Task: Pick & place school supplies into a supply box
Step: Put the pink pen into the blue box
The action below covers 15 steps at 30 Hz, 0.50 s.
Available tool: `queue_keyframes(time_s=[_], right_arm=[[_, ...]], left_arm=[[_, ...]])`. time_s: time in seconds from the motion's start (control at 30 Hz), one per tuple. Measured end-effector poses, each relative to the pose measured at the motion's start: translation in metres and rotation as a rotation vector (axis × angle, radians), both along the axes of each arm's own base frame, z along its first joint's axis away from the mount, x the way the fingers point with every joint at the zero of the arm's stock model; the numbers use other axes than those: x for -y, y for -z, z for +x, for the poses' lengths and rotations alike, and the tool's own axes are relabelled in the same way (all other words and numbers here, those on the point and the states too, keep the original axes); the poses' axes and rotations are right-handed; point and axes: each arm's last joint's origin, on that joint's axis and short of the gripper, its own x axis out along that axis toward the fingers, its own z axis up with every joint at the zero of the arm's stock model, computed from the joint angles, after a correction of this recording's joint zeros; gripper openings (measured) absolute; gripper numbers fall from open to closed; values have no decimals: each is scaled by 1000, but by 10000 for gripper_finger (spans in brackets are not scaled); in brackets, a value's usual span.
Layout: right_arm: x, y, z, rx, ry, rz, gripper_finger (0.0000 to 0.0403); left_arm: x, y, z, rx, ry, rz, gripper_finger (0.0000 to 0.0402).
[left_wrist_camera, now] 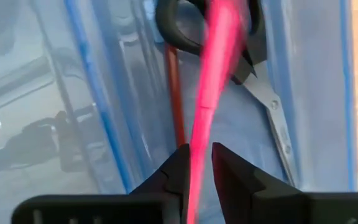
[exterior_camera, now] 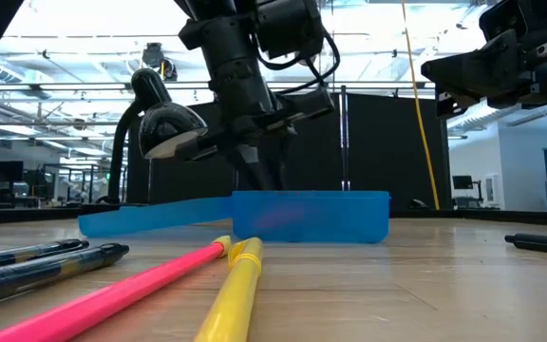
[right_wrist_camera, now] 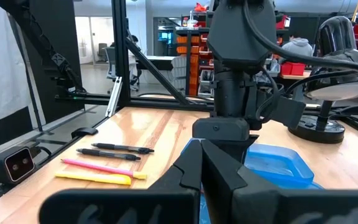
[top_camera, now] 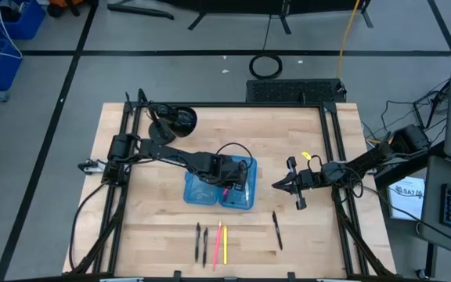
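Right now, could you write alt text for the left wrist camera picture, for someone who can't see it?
The left gripper has a pink pen between its two dark fingers, hanging over the translucent light-blue supply box. In the box lie scissors with black handles and silver blades, and a thin brown pencil.

The translucent light-blue plastic hinged supply box (top_camera: 210, 186) lies open, both flat halves side by side, at the middle of the tabletop. In its right half lie black-handled scissors with silver blades (left_wrist_camera: 253, 74) and a thin brown pencil (left_wrist_camera: 175, 93). Near the front edge lie two black pens (top_camera: 201, 242), a pink pen (top_camera: 218, 244) and a yellow pen (top_camera: 225, 244); another black pen (top_camera: 277, 230) lies apart to their right.
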Motion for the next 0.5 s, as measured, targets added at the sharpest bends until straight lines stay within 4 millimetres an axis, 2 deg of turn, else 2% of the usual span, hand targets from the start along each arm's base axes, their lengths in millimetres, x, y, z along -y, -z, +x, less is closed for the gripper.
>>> queue_keyframes(time_s=[0.2, 0.3, 0.4, 0.5], right_arm=[[0, 0, 0, 0, 0, 0, 0], [0, 1, 0, -8, 0, -2, 0], [0, 1, 0, -14, 0, -4, 0], [0, 1, 0, -13, 1, -8, 0]], left_arm=[[0, 8, 1, -30, -15, -1, 75], [0, 5, 6, 32, 41, 27, 76], [-1, -15, 11, 106, 179, 83, 76], [1, -63, 11, 226, 317, 161, 76]])
